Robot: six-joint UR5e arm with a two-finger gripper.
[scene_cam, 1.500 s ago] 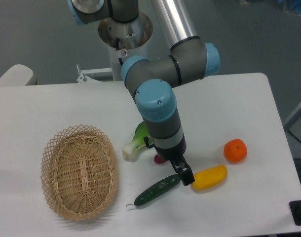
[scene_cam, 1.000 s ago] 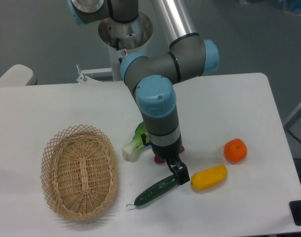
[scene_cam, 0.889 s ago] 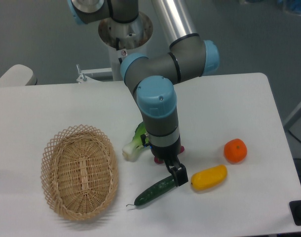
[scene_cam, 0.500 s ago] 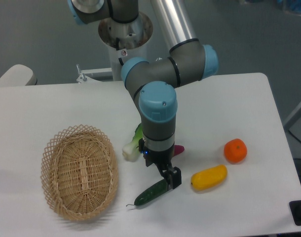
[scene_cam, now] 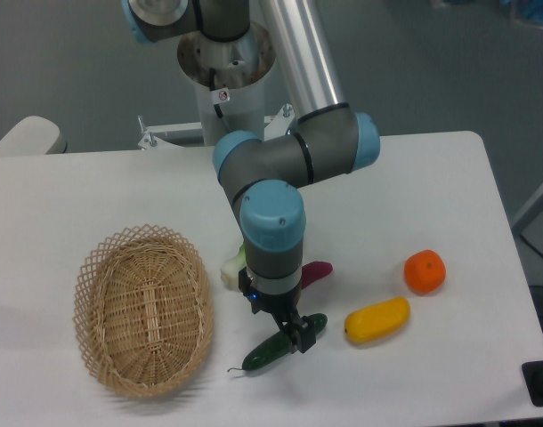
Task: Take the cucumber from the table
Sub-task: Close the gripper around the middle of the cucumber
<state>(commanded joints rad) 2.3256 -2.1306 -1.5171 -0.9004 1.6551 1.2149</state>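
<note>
The cucumber (scene_cam: 270,350), dark green and glossy with a thin stem tail at its left end, lies slanted on the white table (scene_cam: 449,213) near the front edge. My gripper (scene_cam: 294,336) hangs straight over its middle, fingers pointing down and still well above it. One dark finger (scene_cam: 304,339) shows at the cucumber's right part; the other is hidden behind the wrist. The jaws are open, not closed on the cucumber.
A wicker basket (scene_cam: 144,307) sits to the left. The bok choy (scene_cam: 233,267) and the purple eggplant (scene_cam: 314,272) lie just behind the gripper, partly hidden by the arm. A yellow vegetable (scene_cam: 376,319) and an orange (scene_cam: 425,271) lie to the right.
The gripper has travelled left from the cucumber's right end, near the yellow vegetable, to over its middle, and it sits lower. The eggplant has come into view. The cucumber has stayed put.
</note>
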